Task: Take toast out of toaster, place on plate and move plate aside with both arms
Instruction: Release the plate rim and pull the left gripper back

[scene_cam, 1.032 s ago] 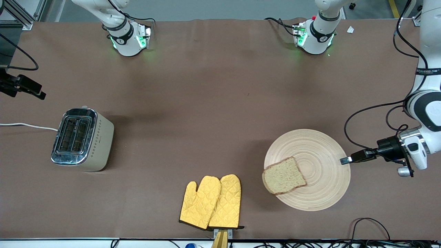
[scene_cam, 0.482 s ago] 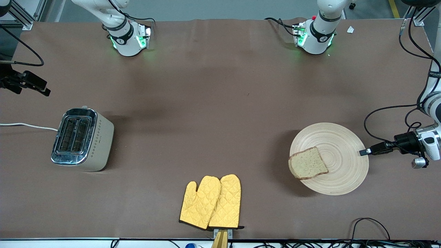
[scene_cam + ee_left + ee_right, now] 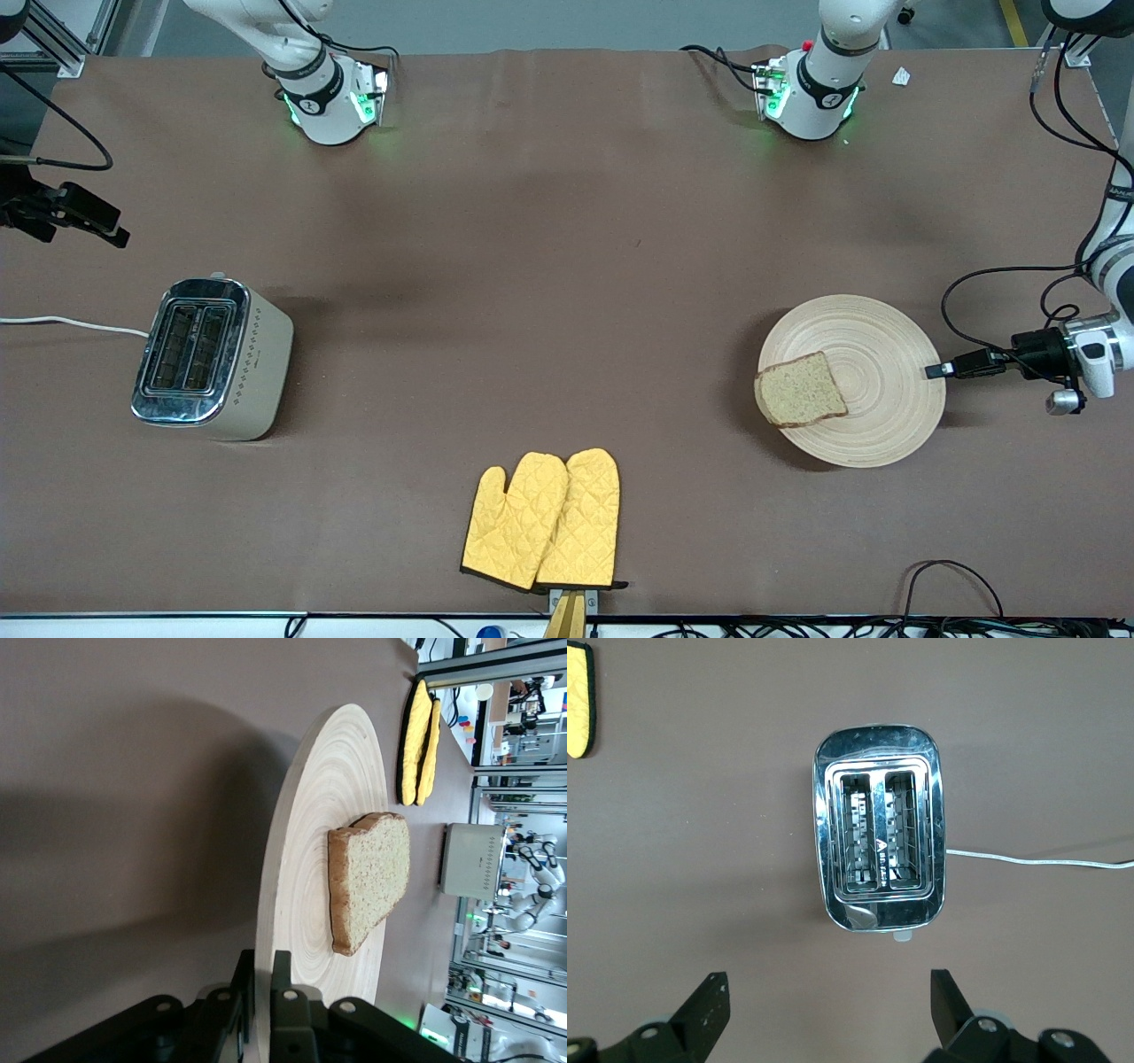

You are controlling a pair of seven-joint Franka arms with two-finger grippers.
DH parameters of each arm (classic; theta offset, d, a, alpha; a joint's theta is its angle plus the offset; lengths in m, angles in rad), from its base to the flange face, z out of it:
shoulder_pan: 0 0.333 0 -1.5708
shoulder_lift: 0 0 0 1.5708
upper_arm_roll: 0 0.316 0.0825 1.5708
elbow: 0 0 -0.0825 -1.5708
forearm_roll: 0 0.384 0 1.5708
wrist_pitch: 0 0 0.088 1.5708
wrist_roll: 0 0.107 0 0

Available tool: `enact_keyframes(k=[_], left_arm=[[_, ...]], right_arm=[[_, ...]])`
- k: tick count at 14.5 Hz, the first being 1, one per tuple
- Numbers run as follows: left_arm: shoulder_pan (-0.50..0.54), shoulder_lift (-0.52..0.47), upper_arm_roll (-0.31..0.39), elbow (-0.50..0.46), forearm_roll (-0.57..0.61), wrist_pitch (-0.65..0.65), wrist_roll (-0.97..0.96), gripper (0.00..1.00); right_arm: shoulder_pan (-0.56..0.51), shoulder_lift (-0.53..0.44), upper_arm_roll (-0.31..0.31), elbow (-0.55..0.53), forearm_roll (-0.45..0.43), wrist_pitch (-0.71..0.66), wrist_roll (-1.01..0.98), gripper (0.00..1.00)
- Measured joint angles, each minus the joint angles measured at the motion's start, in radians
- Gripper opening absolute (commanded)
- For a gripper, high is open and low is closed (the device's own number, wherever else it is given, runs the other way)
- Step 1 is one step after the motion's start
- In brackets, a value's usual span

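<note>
One slice of toast [image 3: 801, 401] lies flat on the plate [image 3: 873, 425], on the part of the plate toward the right arm's end of the table [image 3: 549, 266], its crust overhanging the rim slightly at about 9 o'clock of the plate as seen from the front camera. In the left wrist view the toast [image 3: 370, 877] rests on the plate [image 3: 310, 842], which is seen at a steep slant beside a dark shadow. The left hand [image 3: 935, 369] is clenched on the plate's rim at about 3 o'clock, one finger above and one below the wooden edge [image 3: 262, 992]; the left arm reaches in from the left arm's end of the table.

A pair of yellow oven mitts [image 3: 542, 520] lies nearer to the front camera than the plate, toward the middle of the table edge, well apart from it. A toaster [image 3: 211, 358] with two bare slots stands toward the right arm's end of the table, a white cord [image 3: 71, 324] trailing from it.

The right hand [image 3: 828, 1010] hangs released over the toaster [image 3: 879, 850], fingers spread wide; this arm waits.
</note>
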Motion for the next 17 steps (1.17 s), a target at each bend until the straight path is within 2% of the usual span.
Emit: enact_keyframes(k=[4, 6, 7, 8, 9, 14, 17], left_arm=[[0.001, 0.056, 0.020, 0.002, 0.038, -0.008, 0.021, 0.02], [0.004, 0.070, 0.025, 0.005, 0.038, -0.012, 0.031, 0.16], [0.005, 0.073, 0.025, 0.006, 0.038, -0.014, 0.035, 0.31], [0.005, 0.074, 0.025, 0.007, 0.038, -0.021, 0.035, 0.85], [0.005, 0.074, 0.025, 0.009, 0.038, -0.025, 0.035, 1.00], [0.002, 0.067, 0.014, 0.087, 0.062, -0.030, 0.018, 1.00], [0.001, 0.044, -0.037, 0.165, 0.125, -0.036, -0.091, 1.00]], right_arm=[[0.000, 0.000, 0.000, 0.000, 0.000, 0.002, 0.000, 1.00], [0.000, 0.000, 0.001, 0.000, 0.000, 0.003, 0.000, 1.00], [0.000, 0.000, 0.002, 0.000, 0.000, 0.004, 0.000, 1.00], [0.000, 0.000, 0.002, 0.000, 0.000, 0.005, 0.000, 1.00], [0.000, 0.000, 0.003, 0.000, 0.000, 0.005, 0.000, 1.00], [0.004, 0.000, 0.008, 0.000, 0.000, 0.006, -0.001, 1.00], [0.008, 0.000, 0.008, 0.000, 0.000, 0.006, 0.000, 1.00]])
